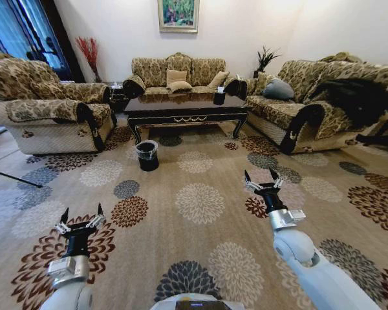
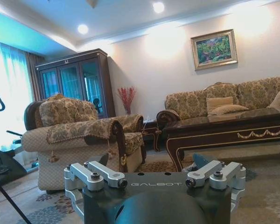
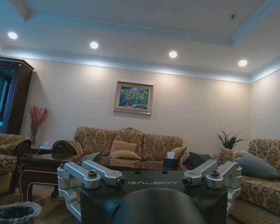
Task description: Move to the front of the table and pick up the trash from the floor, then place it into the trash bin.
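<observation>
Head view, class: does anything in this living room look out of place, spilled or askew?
Nothing stands out. The trash bin stands upright on the floor by the table; no litter is discernible on the carpet.

The robot's arms are glossy white with rounded joints, each ending in a silver wrist collar and a black gripper body. The left gripper (image 1: 81,215) and right gripper (image 1: 261,177) carry silver linkages with dark screws and black pointed fingertips. "GALBOT" is printed in grey on each black housing.

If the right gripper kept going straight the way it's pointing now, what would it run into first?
Probably the table. The right gripper, open and empty, points across bare floor toward it, and the right wrist view looks just over the tabletop, so depth is uncertain. The trash bin sits off to its left.
</observation>
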`<state>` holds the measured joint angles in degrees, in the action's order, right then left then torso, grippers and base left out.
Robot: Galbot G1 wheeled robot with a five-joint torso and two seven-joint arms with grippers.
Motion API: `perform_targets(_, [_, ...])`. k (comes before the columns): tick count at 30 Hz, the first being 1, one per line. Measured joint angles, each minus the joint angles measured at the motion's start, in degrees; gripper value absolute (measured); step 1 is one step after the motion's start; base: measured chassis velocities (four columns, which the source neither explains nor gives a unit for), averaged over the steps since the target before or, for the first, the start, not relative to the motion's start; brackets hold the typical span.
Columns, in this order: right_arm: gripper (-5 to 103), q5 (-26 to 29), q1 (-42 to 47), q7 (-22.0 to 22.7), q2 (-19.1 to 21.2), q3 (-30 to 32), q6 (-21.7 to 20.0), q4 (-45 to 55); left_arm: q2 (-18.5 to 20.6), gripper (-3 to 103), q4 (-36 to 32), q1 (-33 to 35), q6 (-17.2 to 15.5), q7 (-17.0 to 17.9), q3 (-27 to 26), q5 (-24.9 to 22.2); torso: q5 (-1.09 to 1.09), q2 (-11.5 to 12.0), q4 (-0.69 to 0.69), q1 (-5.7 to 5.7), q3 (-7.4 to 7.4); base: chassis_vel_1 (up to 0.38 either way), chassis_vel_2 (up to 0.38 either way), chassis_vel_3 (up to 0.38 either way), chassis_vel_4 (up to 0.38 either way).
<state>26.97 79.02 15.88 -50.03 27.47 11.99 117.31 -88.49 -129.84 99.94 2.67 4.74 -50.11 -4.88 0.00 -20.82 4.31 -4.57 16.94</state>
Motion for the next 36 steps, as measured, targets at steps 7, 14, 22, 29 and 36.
perform_targets(7, [100,0.0,0.0,0.0,0.0,0.0,0.0,0.0,0.0,100,0.0,0.0,0.0,0.0,0.0,0.0,0.0,-1.8,0.0,-0.64,1.14,0.0,0.0,0.0,0.0])
perform_targets(14, [100,0.0,0.0,0.0,0.0,0.0,0.0,0.0,0.0,100,0.0,0.0,0.0,0.0,0.0,0.0,0.0,-3.3,0.0,-1.23,2.1,0.0,0.0,0.0,0.0])
perform_targets(22, [100,0.0,0.0,0.0,0.0,0.0,0.0,0.0,0.0,100,0.0,0.0,0.0,0.0,0.0,0.0,0.0,-5.0,0.0,-1.84,3.13,0.0,0.0,0.0,0.0])
perform_targets(29, [100,0.0,0.0,0.0,0.0,0.0,0.0,0.0,0.0,100,0.0,0.0,0.0,0.0,0.0,0.0,0.0,-6.9,0.0,-2.59,4.32,0.0,0.0,0.0,0.0])
perform_targets(36, [100,0.0,0.0,0.0,0.0,0.0,0.0,0.0,0.0,100,0.0,0.0,0.0,0.0,0.0,0.0,0.0,-8.3,0.0,-3.17,5.18,0.0,0.0,0.0,0.0])
